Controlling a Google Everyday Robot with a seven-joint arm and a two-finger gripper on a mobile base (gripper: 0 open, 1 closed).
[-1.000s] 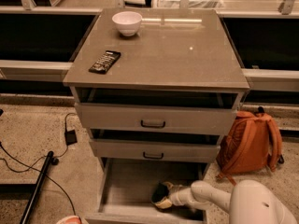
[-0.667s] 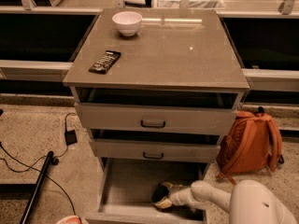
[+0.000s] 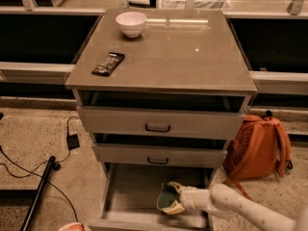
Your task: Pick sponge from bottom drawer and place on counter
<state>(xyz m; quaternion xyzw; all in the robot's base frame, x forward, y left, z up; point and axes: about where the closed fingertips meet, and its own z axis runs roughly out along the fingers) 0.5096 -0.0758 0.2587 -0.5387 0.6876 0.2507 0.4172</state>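
Note:
The bottom drawer (image 3: 132, 189) is pulled open below two shallower drawers. The sponge (image 3: 167, 197) hangs over its floor at the right, tilted up so its dark green face and pale yellow rim show. My gripper (image 3: 173, 199) reaches in from the right on a white arm and is shut on the sponge, holding it well above the drawer floor. The counter (image 3: 173, 52) is the glossy grey-brown top of the cabinet, well above the gripper.
A white bowl (image 3: 131, 23) stands at the counter's back left and a black remote-like bar (image 3: 108, 63) lies at its left edge. An orange backpack (image 3: 260, 146) leans right of the cabinet. Cables (image 3: 29, 170) and a black pole (image 3: 41, 191) lie on the floor at left.
The sponge has tipped up in the gripper, its green face now turned toward the camera. The arm has risen.

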